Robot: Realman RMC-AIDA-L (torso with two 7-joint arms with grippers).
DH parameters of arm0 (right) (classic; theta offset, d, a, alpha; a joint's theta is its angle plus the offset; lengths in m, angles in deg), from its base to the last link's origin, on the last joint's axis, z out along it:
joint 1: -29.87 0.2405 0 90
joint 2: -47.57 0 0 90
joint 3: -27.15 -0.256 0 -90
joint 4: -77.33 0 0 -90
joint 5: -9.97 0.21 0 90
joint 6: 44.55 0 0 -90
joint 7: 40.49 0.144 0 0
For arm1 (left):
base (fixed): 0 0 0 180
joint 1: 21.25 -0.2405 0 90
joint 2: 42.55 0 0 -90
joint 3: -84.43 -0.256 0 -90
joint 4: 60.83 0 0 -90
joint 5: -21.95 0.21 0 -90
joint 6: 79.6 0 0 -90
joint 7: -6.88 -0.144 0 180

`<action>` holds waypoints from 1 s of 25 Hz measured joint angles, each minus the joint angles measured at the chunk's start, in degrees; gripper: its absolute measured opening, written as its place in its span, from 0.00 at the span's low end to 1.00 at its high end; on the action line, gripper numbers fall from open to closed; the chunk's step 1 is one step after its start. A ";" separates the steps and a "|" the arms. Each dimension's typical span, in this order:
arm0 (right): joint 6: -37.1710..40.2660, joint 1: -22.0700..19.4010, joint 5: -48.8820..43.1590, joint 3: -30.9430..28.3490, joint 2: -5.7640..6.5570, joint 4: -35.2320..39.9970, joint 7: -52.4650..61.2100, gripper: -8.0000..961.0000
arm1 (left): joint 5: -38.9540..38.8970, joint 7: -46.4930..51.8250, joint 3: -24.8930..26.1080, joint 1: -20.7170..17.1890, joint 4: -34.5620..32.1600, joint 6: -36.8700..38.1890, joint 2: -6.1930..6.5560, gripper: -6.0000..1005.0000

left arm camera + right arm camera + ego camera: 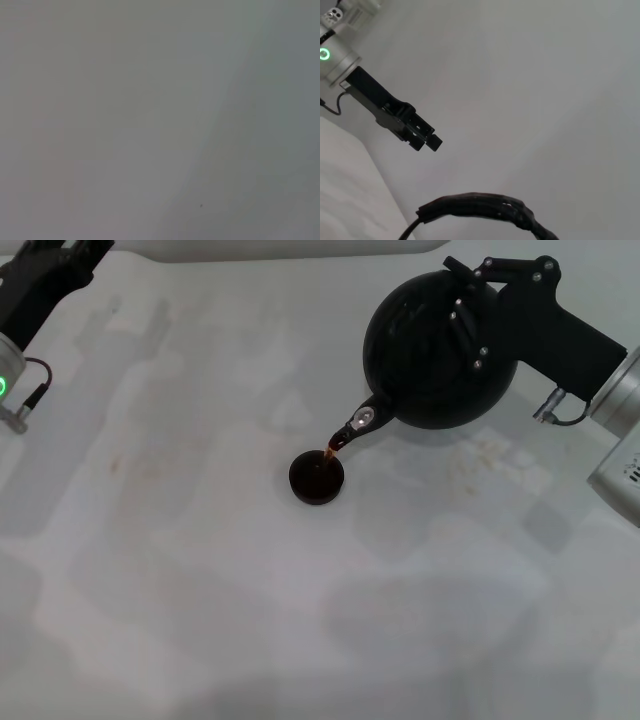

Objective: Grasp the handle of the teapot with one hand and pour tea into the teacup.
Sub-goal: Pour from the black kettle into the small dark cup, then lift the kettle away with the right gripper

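The matte black teapot [425,370] hangs tilted above the table at the back right. Its spout [352,428] points down at the small dark teacup [316,477], and a thin brown stream runs from the spout into the cup. The cup stands on the table and holds dark tea. My right gripper [468,315] is shut on the handle at the pot's top. In the right wrist view the handle [480,206] shows as a rough black arch. My left gripper [75,255] is parked at the far left back, open and empty; it also shows in the right wrist view [427,141].
The white table [200,590] carries faint stains near the left [130,465] and under the pot on the right [500,455]. A cable loops off my left wrist [30,380]. The left wrist view shows only a plain grey surface [125,120].
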 joint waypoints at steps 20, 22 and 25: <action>-0.04 0.00 0.49 0.06 0.00 0.00 -0.23 0.13 | -0.89 0.00 -0.25 -0.15 0.00 -0.01 -0.04 0.72; -0.03 0.00 0.54 0.06 0.00 0.12 -0.24 0.13 | -1.20 -0.01 -0.34 -0.18 0.00 -0.01 -0.02 0.72; -0.07 -0.03 0.54 0.06 0.00 0.36 0.12 0.13 | -1.21 -0.11 -0.35 -0.14 -0.01 0.00 -0.01 0.72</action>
